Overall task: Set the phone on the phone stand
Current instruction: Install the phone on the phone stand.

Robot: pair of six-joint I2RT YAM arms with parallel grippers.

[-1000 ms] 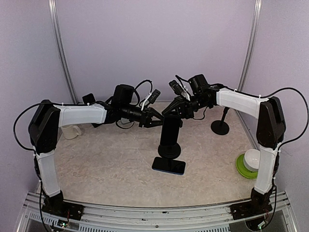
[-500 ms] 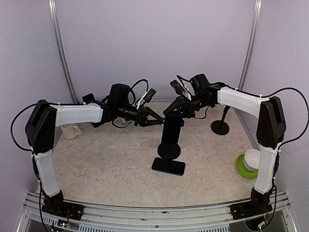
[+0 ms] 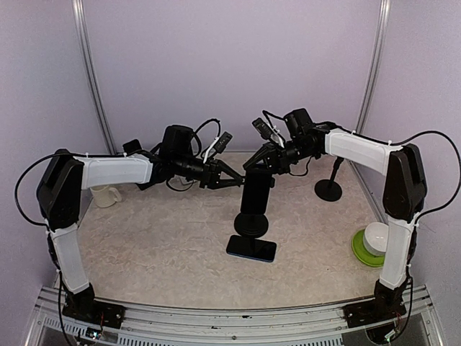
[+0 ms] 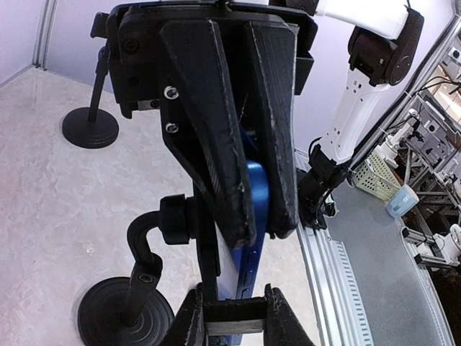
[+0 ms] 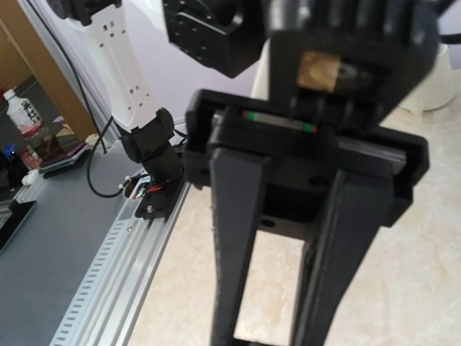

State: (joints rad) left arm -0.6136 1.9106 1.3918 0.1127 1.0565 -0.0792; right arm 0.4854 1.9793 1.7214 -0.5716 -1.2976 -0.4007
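The dark phone (image 3: 257, 194) stands upright against the black phone stand (image 3: 252, 225) at mid-table. My right gripper (image 3: 258, 167) is shut on its top end. In the left wrist view its two black fingers (image 4: 209, 130) clamp the blue-edged phone (image 4: 253, 194) beside the stand's plate and bent arm (image 4: 144, 245). My left gripper (image 3: 238, 182) is closed just left of the phone, and the stand's lower ledge shows between its tips (image 4: 234, 317). In the right wrist view the left gripper's fingers (image 5: 234, 252) are a little apart, with table between them. The right gripper's own fingers are out of that view.
A dark flat slab with a blue edge (image 3: 252, 247) lies on the table in front of the stand. A thin black stand on a round base (image 3: 329, 189) is at back right. A white mug (image 3: 106, 194) is at left. A white bowl on a green plate (image 3: 371, 244) is at right.
My left gripper has drawn back a little to the left, away from the phone. My right gripper and the phone have stayed at the stand, shifting only slightly.
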